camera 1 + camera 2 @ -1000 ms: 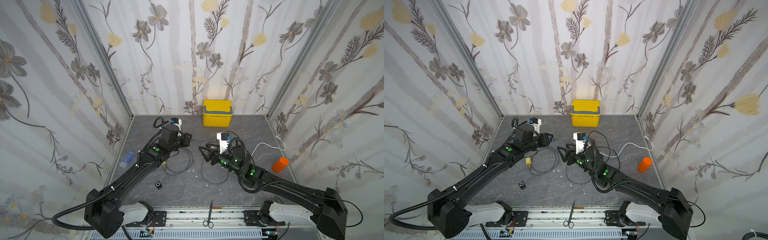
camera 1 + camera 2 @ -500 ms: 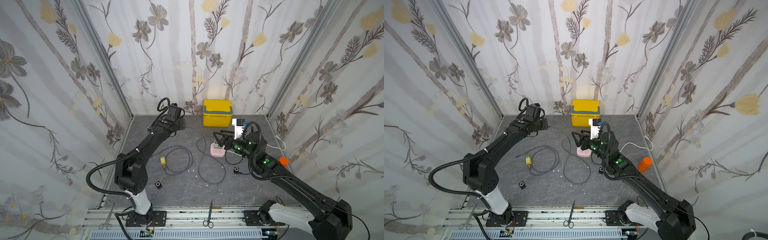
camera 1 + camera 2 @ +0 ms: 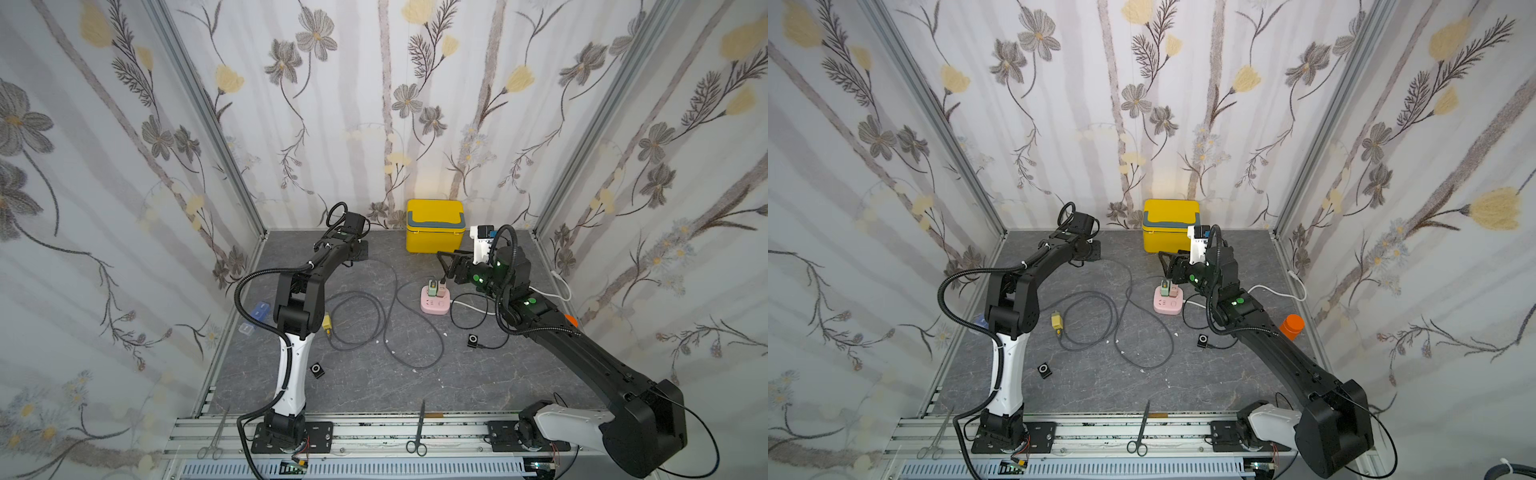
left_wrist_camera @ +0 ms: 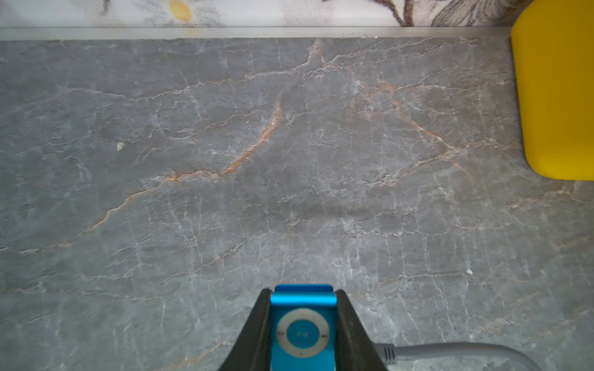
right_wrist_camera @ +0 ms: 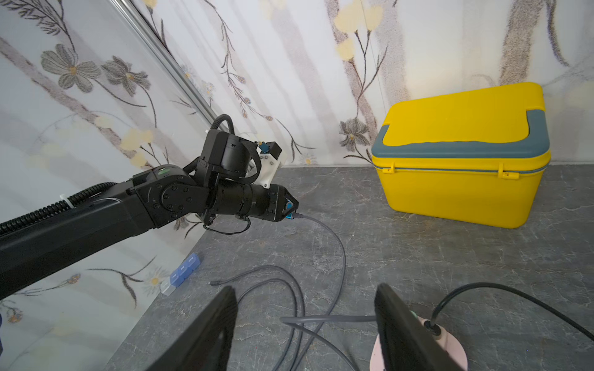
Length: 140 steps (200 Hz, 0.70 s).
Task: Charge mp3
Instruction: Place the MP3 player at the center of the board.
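Left gripper clamped on blue metallic mp3; right gripper apart near rounded pink power strip.

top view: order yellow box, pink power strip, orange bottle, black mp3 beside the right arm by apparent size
yellow box
pink power strip and orange bottle: near alike, unranked
black mp3

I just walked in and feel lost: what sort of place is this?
Probably a robot test booth, not a home: a left arm and right arm bolted to a metal rail, flower-printed wall panels boxing in a grey tabletop, and props like a pink power strip.
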{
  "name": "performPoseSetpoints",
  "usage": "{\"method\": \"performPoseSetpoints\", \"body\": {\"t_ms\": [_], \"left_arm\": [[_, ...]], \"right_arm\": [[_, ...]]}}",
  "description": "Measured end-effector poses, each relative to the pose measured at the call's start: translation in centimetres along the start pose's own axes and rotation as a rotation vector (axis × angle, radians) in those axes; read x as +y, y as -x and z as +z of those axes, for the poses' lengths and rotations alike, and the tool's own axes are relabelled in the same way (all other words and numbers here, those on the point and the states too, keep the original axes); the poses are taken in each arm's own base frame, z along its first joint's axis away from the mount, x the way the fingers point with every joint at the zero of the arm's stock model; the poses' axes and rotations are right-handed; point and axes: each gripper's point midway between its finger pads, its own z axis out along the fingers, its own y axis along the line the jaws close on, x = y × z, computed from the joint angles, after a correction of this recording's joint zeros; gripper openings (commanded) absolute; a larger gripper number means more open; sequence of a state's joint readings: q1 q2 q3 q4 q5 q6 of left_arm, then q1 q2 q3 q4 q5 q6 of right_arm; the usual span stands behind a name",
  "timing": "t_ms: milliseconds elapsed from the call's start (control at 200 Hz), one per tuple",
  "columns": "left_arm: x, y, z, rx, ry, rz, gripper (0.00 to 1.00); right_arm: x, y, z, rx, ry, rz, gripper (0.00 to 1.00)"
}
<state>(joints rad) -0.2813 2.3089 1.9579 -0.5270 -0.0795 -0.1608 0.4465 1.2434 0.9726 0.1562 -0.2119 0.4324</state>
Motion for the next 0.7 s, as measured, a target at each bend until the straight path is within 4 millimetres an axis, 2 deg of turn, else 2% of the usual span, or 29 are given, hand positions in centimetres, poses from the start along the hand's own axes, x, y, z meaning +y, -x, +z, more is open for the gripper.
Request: {"method": "performPoseSetpoints", "body": {"t_ms": [130,240,340,550,639,699], "left_arm": [[1.3,-1.5,2.1,0.05,0.02,-0.039,0.1],[1.4,-2.7,3.5,0.083,0.019,-0.06,0.11],[1.4,-3.1,4.1,0.094,0.019,-0.062,0.18],[1.4,-3.2,3.8,0.098,0.018,-0.071,0.45],[1.5,-3.8,2.4,0.12,0.015,-0.076,0.55],[1.6,-3.9,0.6,0.119,0.006,-0.076,0.6]], "right_arm": [[-0.6,-0.6,0.7,0.021,-0.008,-0.001,0.68],[-0.7,-1.1,1.1,0.039,0.0,0.002,0.67],[-0.7,-1.4,1.3,0.05,0.007,0.004,0.67],[-0.3,-2.0,1.7,0.076,0.041,0.001,0.67],[-0.1,-2.4,1.8,0.088,0.059,0.003,0.67],[0.0,-2.7,1.9,0.096,0.064,0.012,0.67]]}}
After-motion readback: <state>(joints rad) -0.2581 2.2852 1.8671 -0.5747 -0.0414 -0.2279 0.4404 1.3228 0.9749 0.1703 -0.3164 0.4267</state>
